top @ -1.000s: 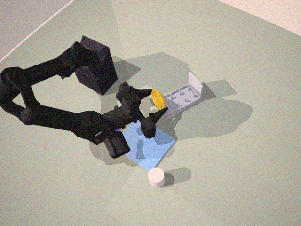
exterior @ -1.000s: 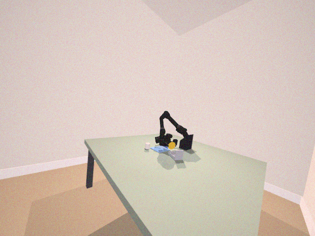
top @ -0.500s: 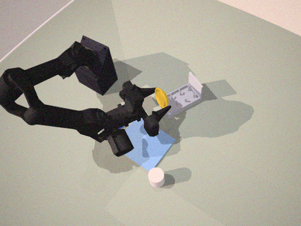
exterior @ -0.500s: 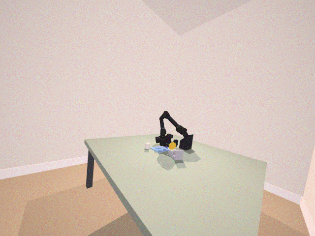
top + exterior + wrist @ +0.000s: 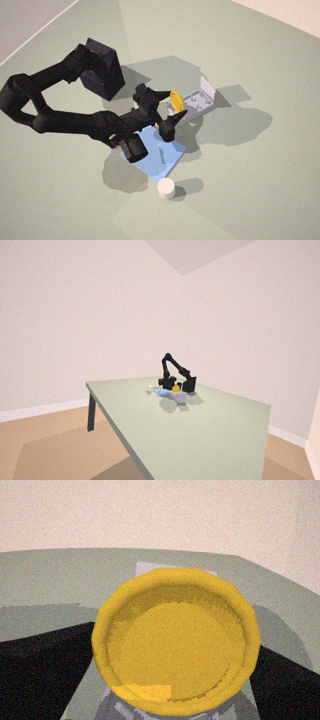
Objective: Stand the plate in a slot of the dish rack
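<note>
Gripper (image 5: 177,102): clamping the yellow plate (image 5: 177,101) by its rim, holding it upright over the near end of the dish rack (image 5: 197,102). Rack slots: holding nothing seated. White cup (image 5: 166,188): standing beside the blue mat (image 5: 160,157).

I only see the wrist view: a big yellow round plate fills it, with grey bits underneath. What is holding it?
Observer: The black gripper is clamped on the yellow round plate, one finger on each edge, seen from the top.
Operator: Are those grey bits the rack?
Observer: Yes, the pale grey dish rack; the plate stands on edge over its near end.
Operator: Anything else on the table?
Observer: A light blue square mat lies under the arm, with a white short cylinder beside its corner.
</note>
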Robot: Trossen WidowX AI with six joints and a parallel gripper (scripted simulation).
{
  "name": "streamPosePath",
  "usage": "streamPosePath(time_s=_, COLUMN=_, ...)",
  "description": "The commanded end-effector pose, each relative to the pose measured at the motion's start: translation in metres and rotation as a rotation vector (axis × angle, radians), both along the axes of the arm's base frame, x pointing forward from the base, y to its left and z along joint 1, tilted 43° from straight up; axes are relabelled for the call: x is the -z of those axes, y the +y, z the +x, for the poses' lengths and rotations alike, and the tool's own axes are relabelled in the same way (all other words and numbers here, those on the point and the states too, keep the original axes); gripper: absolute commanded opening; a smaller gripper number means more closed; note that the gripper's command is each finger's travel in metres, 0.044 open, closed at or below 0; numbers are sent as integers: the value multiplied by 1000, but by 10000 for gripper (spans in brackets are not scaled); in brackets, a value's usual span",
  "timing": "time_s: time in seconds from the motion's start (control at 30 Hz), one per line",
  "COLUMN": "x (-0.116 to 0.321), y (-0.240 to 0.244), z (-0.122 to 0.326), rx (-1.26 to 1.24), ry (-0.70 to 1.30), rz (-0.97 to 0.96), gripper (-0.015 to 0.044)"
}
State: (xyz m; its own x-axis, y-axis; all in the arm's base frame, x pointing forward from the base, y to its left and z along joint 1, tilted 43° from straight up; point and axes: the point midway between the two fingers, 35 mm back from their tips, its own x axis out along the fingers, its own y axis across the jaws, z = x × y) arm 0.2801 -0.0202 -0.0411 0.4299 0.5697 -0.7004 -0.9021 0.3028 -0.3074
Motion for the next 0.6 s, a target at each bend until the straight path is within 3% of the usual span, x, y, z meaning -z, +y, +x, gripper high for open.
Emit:
streamPosePath(time_s=0.0, x=6, y=8, z=4, rx=-4, ry=3, rz=2, gripper=0)
streamPosePath(time_s=0.57, x=24, y=-2, z=6, rx=-1, ry=4, rz=1, gripper=0)
